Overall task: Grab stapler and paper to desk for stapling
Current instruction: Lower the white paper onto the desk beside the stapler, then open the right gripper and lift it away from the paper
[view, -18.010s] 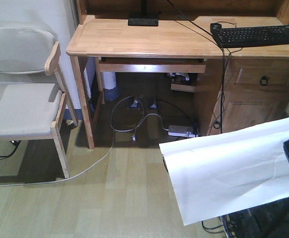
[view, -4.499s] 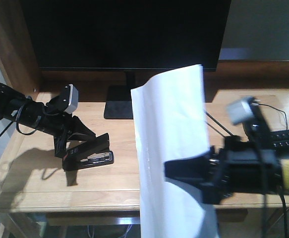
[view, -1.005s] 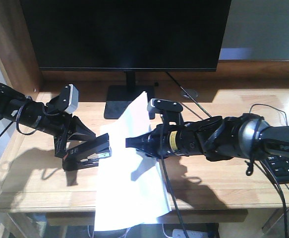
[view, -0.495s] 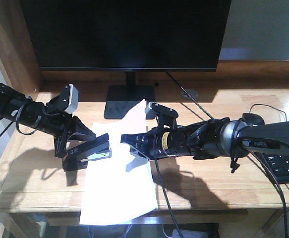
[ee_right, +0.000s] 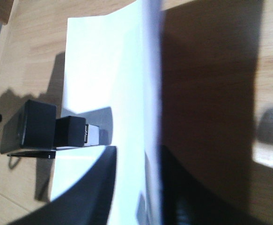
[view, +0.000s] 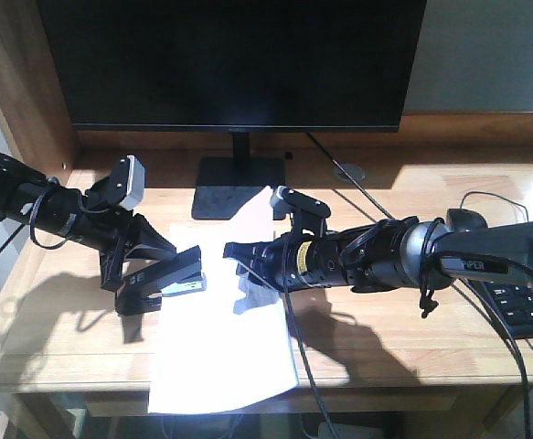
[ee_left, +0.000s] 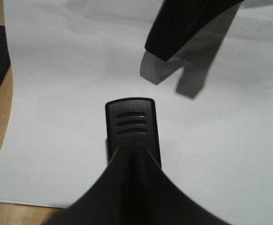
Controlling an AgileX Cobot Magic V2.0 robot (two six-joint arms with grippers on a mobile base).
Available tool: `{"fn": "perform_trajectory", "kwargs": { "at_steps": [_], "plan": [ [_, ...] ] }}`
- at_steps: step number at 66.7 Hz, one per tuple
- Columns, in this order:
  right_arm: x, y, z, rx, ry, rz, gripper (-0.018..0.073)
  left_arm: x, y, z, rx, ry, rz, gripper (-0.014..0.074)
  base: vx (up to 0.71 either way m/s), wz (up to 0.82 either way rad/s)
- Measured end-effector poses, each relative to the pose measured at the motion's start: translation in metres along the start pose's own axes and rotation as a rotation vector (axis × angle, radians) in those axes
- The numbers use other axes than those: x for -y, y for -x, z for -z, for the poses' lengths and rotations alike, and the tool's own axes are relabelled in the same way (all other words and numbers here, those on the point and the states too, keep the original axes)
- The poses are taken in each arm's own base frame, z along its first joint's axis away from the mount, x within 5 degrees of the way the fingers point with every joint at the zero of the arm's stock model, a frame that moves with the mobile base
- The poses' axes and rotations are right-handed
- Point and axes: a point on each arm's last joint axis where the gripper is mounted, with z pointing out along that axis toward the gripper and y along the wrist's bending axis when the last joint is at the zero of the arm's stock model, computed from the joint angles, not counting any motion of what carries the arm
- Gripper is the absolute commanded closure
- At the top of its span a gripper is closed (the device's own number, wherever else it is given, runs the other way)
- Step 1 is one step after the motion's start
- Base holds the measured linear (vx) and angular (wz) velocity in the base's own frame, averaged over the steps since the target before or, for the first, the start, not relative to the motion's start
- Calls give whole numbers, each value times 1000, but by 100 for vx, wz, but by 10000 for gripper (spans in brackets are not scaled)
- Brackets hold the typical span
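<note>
The black stapler (view: 170,274) rests on the desk (view: 385,338) with my left gripper (view: 143,265) shut on its rear. In the left wrist view the stapler's ribbed top (ee_left: 130,123) lies over the white paper (ee_left: 70,70). The paper (view: 220,357) lies mostly flat, and its near end hangs past the desk's front edge. My right gripper (view: 240,261) is open, right of the stapler. In the right wrist view the paper's raised long edge (ee_right: 152,93) stands between the spread fingers of the right gripper (ee_right: 138,164). The stapler's front (ee_right: 70,131) overlaps the paper's left edge.
A black monitor (view: 229,64) fills the back, its stand base (view: 234,197) just behind the paper. A black keyboard (view: 527,306) sits at the right edge, with cables (view: 357,197) running across the desk. A wooden side panel (view: 19,91) rises at the left.
The paper's far part is still raised in a curl at my right gripper. My right gripper has stayed nearly in place and opened. The left gripper and stapler have stayed put.
</note>
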Motion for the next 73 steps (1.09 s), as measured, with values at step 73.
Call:
{"fn": "perform_trajectory", "kwargs": {
  "at_steps": [73],
  "plan": [
    [-59,47,197,547,-202,576,-34,0,0,0,0,0,0,604,0,0]
  ]
}}
